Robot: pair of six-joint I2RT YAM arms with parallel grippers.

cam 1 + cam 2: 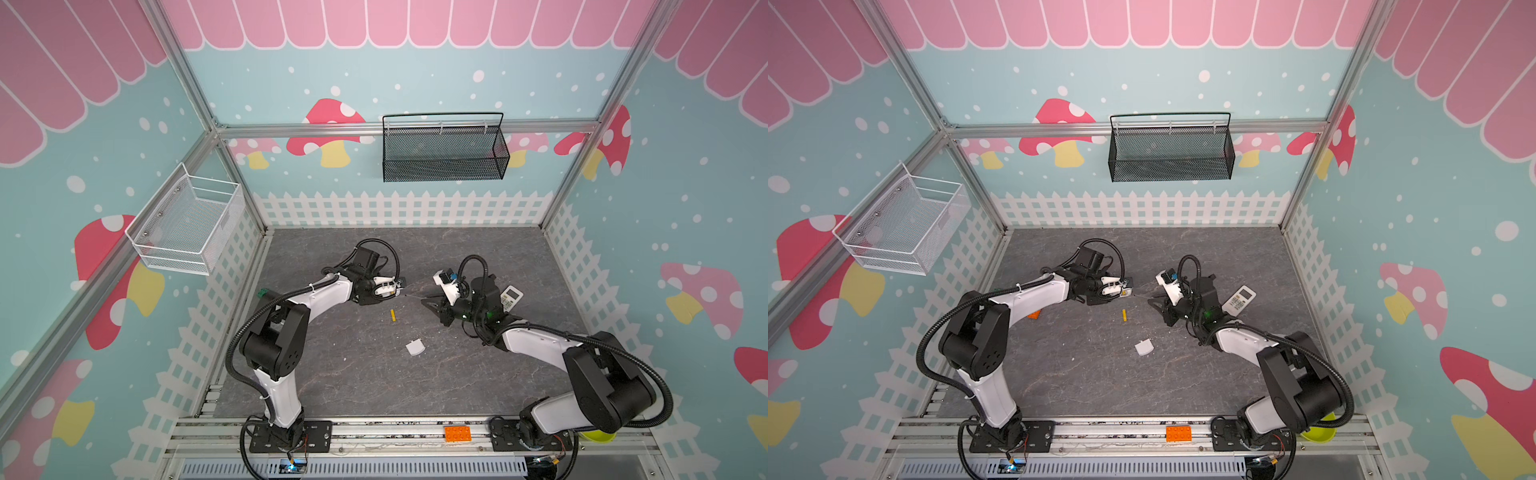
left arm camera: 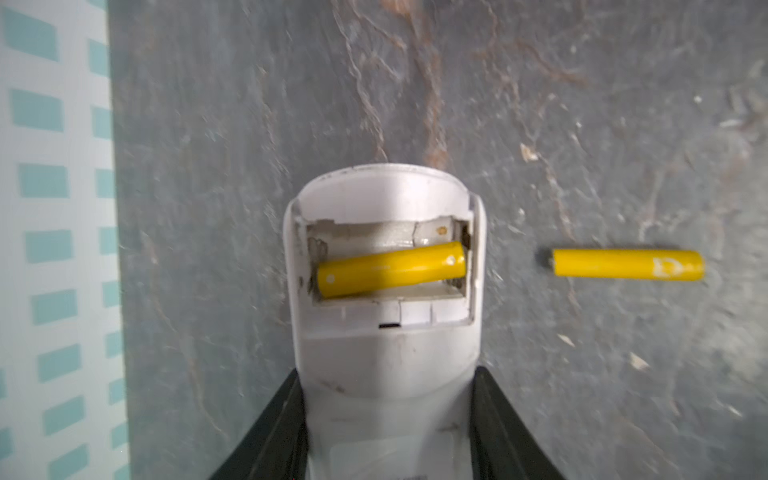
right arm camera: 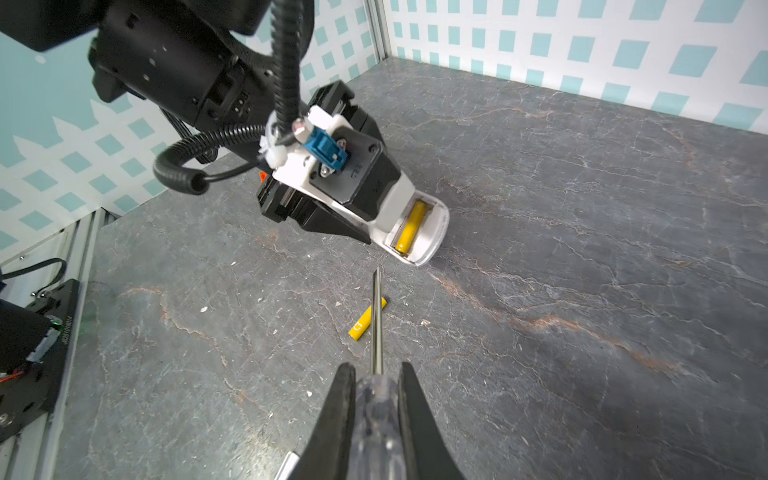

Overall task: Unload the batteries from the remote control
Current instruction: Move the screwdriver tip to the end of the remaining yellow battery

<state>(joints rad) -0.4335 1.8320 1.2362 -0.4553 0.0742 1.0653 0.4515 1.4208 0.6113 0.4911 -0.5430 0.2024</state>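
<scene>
Battery point(image 2: 390, 270) askew in remote point(image 2: 384, 345); left pincer point(image 2: 387, 372) grips remote, right pincer point(image 3: 376, 366) screwdriver point(image 3: 376, 411).

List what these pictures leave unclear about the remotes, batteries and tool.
The held remote: left wrist view, lower end cut off by the bottom edge.
The second remote: both top views, partly behind the right arm; its back unseen.
The screwdriver: right wrist view, handle blurred, cut off by the bottom edge.
The loose battery: left wrist view, print blurred.
</scene>
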